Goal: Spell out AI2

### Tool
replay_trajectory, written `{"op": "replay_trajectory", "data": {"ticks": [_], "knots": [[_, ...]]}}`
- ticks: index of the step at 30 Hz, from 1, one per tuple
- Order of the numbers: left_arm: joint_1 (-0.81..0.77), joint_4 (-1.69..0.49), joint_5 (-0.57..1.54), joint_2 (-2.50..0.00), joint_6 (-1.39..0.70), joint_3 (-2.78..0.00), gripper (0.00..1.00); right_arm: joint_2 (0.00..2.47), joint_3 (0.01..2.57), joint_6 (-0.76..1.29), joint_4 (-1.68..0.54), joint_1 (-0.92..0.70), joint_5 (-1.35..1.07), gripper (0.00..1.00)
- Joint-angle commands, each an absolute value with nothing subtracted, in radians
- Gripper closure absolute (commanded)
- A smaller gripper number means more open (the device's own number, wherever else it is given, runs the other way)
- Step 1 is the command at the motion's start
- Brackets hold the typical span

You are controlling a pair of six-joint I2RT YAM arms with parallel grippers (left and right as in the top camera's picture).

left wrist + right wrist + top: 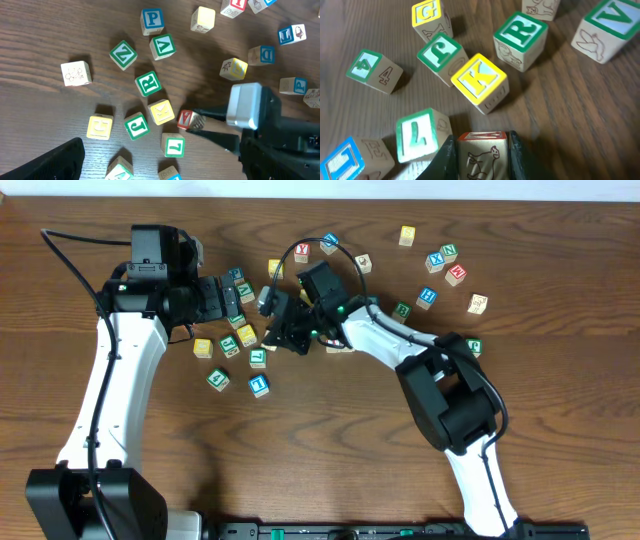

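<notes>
The red-framed A cube [482,152] has an animal drawing on its near side. My right gripper [482,145] is shut on it, one dark finger pressed against each side. In the left wrist view the same A cube [188,120] shows at the tips of the right gripper's fingers [212,115], just right of the yellow K cube [161,111]. Overhead, the right gripper [285,335] covers the A cube. My left gripper [225,300] hangs open over the cluster with nothing between its fingers [50,162]. I cannot pick out the I and 2 cubes among the scattered cubes.
Close around the held cube lie a green 7 cube [417,135], green J [440,55], green R [520,35], green 4 [372,70] and a blue-framed cube [259,385]. More cubes are scattered at the back right [440,265]. The two arms stand close together.
</notes>
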State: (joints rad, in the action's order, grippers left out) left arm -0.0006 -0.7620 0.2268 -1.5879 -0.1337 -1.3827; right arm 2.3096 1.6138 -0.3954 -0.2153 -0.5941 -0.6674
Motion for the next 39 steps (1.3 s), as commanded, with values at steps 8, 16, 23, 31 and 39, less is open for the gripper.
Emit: {"op": "replay_trajectory", "data": {"ticks": [8,16,23,31,39], "knots": [[0.006,-0.767,0.224,-1.582,-0.131,-1.394,0.02,2.336,1.607,-0.406,-0.268,-0.547,-0.743,0.81],[0.006,-0.767,0.224,-1.582,-0.131,-1.394,0.02,2.336,1.607,-0.469,-0.344,-0.544,-0.728,0.76],[0.006,-0.767,0.224,-1.582,-0.131,-1.394,0.02,2.333,1.607,-0.469,-0.302,-0.542,-0.748,0.63],[0.006,-0.767,0.224,-1.582,-0.131,-1.394,0.02,2.212,1.61,-0.412,-0.217,-0.498,-0.82,0.38],[0.006,-0.767,0.224,-1.582,-0.131,-1.394,0.02,2.045,1.61,-0.284,-0.395,-0.417,-0.592,0.01]]}}
